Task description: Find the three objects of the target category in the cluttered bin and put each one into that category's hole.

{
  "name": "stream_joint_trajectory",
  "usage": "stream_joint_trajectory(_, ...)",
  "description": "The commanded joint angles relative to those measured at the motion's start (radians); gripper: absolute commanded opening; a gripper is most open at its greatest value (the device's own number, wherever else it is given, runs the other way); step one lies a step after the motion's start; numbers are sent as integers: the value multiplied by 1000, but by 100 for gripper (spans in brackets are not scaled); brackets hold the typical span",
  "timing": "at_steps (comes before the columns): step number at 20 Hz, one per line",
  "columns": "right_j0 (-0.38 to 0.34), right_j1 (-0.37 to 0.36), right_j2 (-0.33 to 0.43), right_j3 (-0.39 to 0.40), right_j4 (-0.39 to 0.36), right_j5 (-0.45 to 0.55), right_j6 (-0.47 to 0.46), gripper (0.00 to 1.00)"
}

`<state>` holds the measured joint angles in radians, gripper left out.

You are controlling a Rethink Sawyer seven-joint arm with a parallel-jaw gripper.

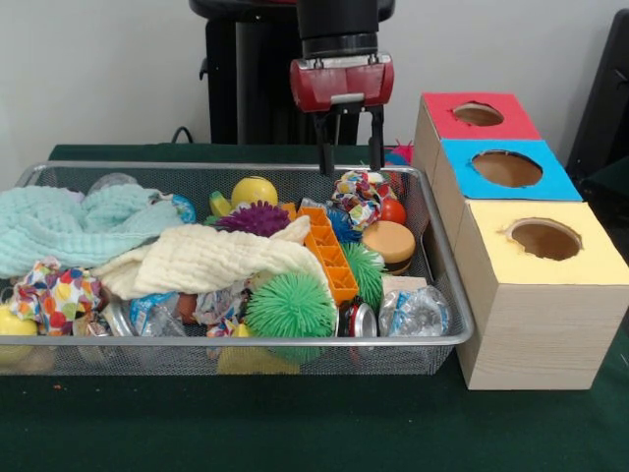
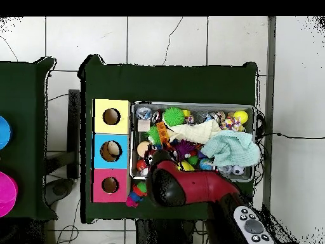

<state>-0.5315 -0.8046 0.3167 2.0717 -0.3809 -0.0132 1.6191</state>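
The silver wire mesh bin (image 1: 236, 340) is full of clutter; it also shows in the overhead view (image 2: 193, 105). My gripper (image 1: 350, 147) hangs open and empty just above the bin's far right corner, over a multicoloured patterned soft thing (image 1: 359, 193). In the overhead view the red arm (image 2: 190, 187) covers the gripper. No striped orange or pale tan plush animal shows; they are hidden or out of view. The red-surround hole (image 1: 479, 114) is at the far end of the wooden box, right of the gripper, and shows in the overhead view (image 2: 110, 185).
The blue-surround hole (image 1: 506, 169) and yellow-surround hole (image 1: 543, 239) sit nearer the camera. In the bin lie a pale green cloth (image 1: 59, 221), a cream cloth (image 1: 211, 258), a green spiky ball (image 1: 290, 305), a purple spiky ball (image 1: 257, 218), an orange block (image 1: 329, 251) and a toy burger (image 1: 389, 241).
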Motion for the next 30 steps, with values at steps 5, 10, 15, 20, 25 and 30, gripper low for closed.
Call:
stream_joint_trajectory(5,-100,42,176,-162,-90,101,-34,100)
stream_joint_trajectory(10,-154,44,260,-217,-97,179,-89,100)
stream_joint_trajectory(15,-201,59,304,-255,-119,213,-123,100)
stream_joint_trajectory(20,-236,136,332,-305,-184,212,-153,100)
stream_joint_trajectory(25,-251,204,331,-343,-267,171,-141,100)
stream_joint_trajectory(30,-242,246,297,-376,-363,114,-104,100)
